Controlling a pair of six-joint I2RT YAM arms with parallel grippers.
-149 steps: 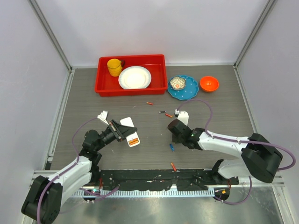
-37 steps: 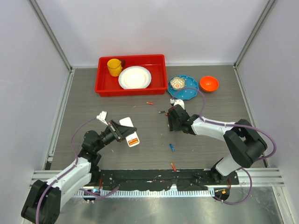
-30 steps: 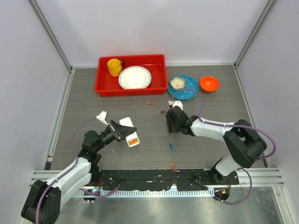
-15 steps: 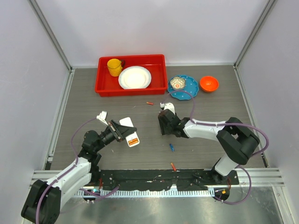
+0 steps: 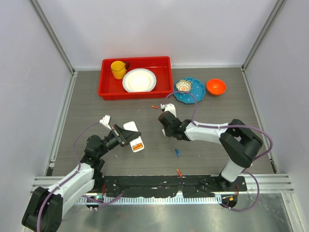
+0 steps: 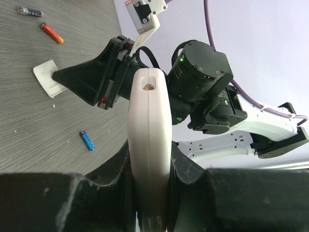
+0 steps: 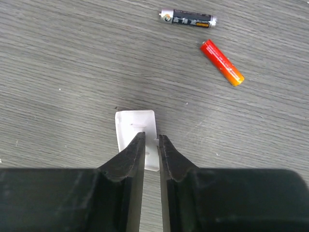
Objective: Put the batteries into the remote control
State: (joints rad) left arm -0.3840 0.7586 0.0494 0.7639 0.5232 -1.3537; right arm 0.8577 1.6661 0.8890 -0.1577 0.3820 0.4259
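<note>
Grey wood-grain tabletop (image 5: pixel 82 104) between pale lilac walls (image 5: pixel 159 29)

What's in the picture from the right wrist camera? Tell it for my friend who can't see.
The right gripper, nearly closed, points down at a small flat white piece lying on the grey table; whether it pinches the piece is unclear. Past it lie a dark battery and a red-orange battery, apart from each other.
</note>
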